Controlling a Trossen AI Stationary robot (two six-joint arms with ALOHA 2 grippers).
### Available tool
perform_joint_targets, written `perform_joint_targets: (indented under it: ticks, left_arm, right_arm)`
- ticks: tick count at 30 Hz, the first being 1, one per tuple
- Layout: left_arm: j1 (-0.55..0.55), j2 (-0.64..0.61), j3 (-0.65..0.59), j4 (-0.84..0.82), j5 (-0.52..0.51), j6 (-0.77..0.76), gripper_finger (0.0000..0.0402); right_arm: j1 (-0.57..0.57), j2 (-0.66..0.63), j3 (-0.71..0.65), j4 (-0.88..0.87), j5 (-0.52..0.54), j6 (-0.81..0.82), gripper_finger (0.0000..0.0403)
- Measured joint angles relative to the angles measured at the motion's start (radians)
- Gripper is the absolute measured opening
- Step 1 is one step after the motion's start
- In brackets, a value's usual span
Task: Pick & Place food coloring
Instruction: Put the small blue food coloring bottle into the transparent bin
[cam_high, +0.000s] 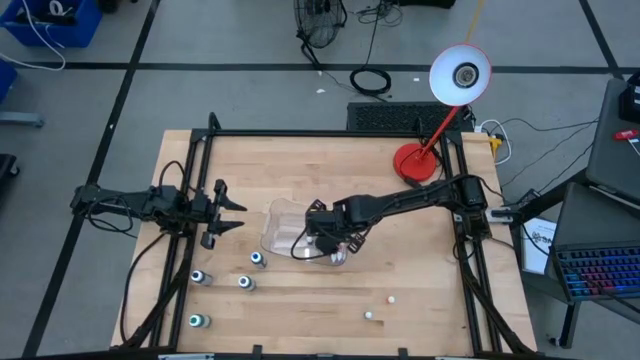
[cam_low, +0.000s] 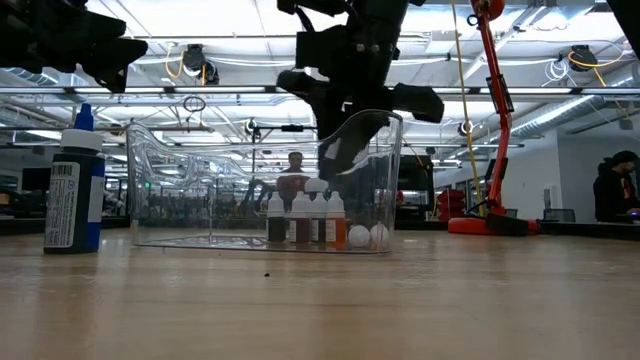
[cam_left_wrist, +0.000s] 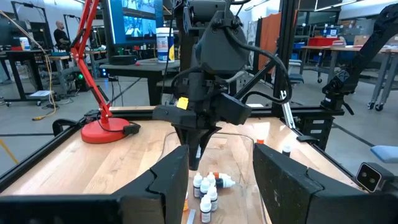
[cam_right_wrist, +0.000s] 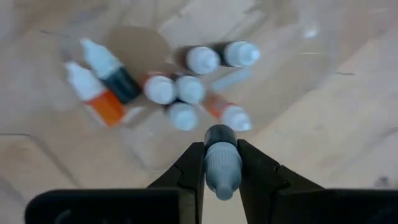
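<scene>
The step in hand appeared to be the placing: the right gripper (cam_right_wrist: 222, 163) was closed on one small bottle of food coloring (cam_right_wrist: 222, 163), a grey-capped one held between its two fingers, and it hung above the clear tray (cam_high: 275, 215) near the middle of the high view. In the right wrist view, several other little bottles (cam_right_wrist: 176, 89) were already gathered below the held one, some standing and some lying on their side, with white, orange and dark bodies. In the low view, they showed as a small group (cam_low: 305, 218) at the lower right of the tray. Four more bottles (cam_high: 246, 283) stood on the wooden surface (cam_high: 420, 290) at the lower left of the high view, outside the tray, and two small white things (cam_high: 370, 315) lay at the lower right. The left gripper (cam_high: 226, 212) waited at the left side of the surface, its fingers partly apart and holding nothing. I judged that the next move called for lowering the bottle into a free spot of the tray and opening the fingers, with care not to knock over the standing ones.
</scene>
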Motion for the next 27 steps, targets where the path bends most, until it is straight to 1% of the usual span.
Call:
perform_joint_targets:
  ticks: [5, 10, 14, 19, 22, 27]
  left_arm:
    - [0.0, 0.0, 0.0, 0.0, 0.0, 0.0, 0.0182]
    - [0.0, 0.0, 0.0, 0.0, 0.0, 0.0, 0.0182]
    - [0.0, 0.0, 0.0, 0.0, 0.0, 0.0, 0.0182]
    - [0.0, 0.0, 0.0, 0.0, 0.0, 0.0, 0.0182]
    - [0.0, 0.0, 0.0, 0.0, 0.0, 0.0, 0.0182]
    - [0.0, 0.0, 0.0, 0.0, 0.0, 0.0, 0.0182]
  right_arm:
    - [0.0, 0.0, 0.0, 0.07, 0.061, -0.069, 0.0058]
    - [-0.002, 0.0, 0.0, 0.166, 0.06, -0.116, 0.0058]
    - [-0.028, 0.0, 0.0, 0.212, 0.056, -0.13, 0.0058]
    - [-0.063, 0.014, 0.002, 0.17, 0.01, -0.097, 0.0058]
    - [-0.065, 0.027, -0.001, 0.114, 0.004, -0.099, 0.0058]
    - [-0.061, 0.044, 0.002, 0.091, -0.028, -0.097, 0.0058]
